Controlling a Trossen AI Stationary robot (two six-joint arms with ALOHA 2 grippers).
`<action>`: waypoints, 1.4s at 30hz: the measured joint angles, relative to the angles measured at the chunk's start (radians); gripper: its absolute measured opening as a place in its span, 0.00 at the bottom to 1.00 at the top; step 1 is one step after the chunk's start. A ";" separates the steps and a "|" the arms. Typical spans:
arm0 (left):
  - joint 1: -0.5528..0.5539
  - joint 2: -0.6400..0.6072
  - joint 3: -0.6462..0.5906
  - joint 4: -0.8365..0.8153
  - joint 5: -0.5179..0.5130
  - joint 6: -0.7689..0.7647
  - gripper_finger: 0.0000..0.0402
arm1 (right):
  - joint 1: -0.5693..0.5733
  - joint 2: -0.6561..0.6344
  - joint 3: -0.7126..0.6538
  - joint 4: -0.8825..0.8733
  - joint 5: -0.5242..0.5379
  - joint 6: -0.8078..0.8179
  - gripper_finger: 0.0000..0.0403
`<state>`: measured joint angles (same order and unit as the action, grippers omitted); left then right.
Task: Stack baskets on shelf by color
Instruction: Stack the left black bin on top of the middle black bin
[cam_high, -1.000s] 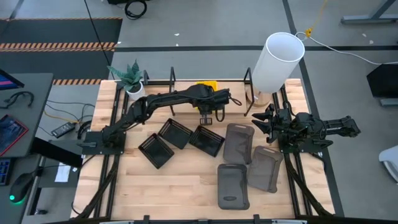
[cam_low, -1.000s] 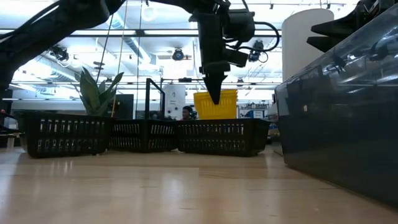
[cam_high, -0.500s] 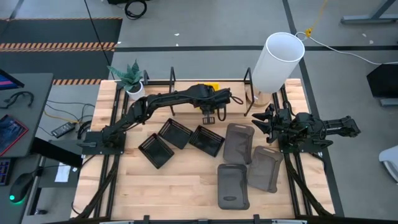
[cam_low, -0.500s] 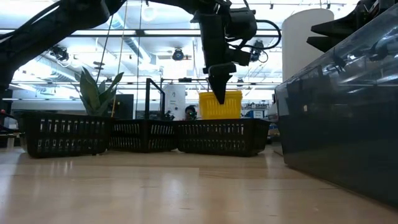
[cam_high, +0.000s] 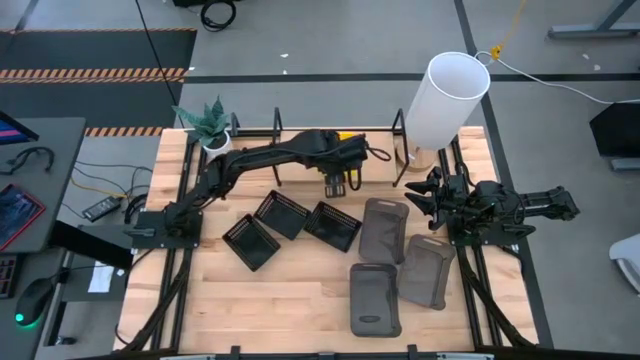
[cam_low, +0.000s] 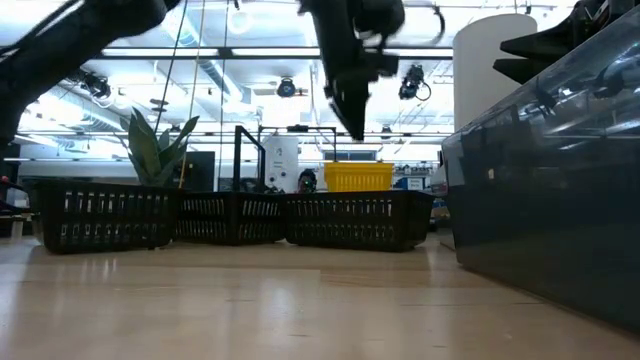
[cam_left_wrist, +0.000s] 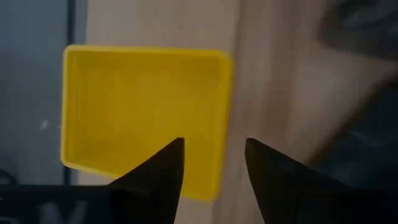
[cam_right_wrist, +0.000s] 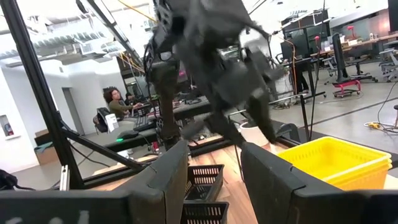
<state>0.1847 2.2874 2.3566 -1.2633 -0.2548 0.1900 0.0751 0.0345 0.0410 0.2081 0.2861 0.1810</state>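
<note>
High view: worktop (cam_high: 300, 300), baskets, two tools.
Three grey baskets (cam_high: 385, 232) right of three black baskets (cam_high: 283, 213); yellow baskets (cam_left_wrist: 143, 112) on shelf (cam_high: 290, 160) beneath left tool (cam_left_wrist: 211, 163), open, empty. Right tool (cam_right_wrist: 214, 174) parted, idle by grey baskets.

Arms: two, dark, jointed, mounted on black bases.
Left gripper (cam_left_wrist: 211, 165): two black, tapering, wedge-shaped fingers (cam_left_wrist: 158, 171).
Right gripper (cam_right_wrist: 214, 171): broad, dark fingers (cam_right_wrist: 165, 180).
Cables: black, looped beside left wrist.
</note>
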 joint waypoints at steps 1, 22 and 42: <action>-0.008 -0.014 -0.001 -0.013 0.026 0.000 0.42 | 0.000 0.000 0.000 0.001 -0.002 0.000 0.39; -0.261 -0.183 -0.156 -0.305 0.172 -0.399 0.23 | 0.000 0.000 0.000 0.000 0.000 0.000 0.39; -0.457 -0.218 -0.561 -0.166 0.174 -0.603 0.13 | 0.000 0.000 0.000 0.000 0.000 0.000 0.39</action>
<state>-0.2719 2.0694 1.7957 -1.4296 -0.0812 -0.4132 0.0750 0.0341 0.0410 0.2085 0.2863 0.1810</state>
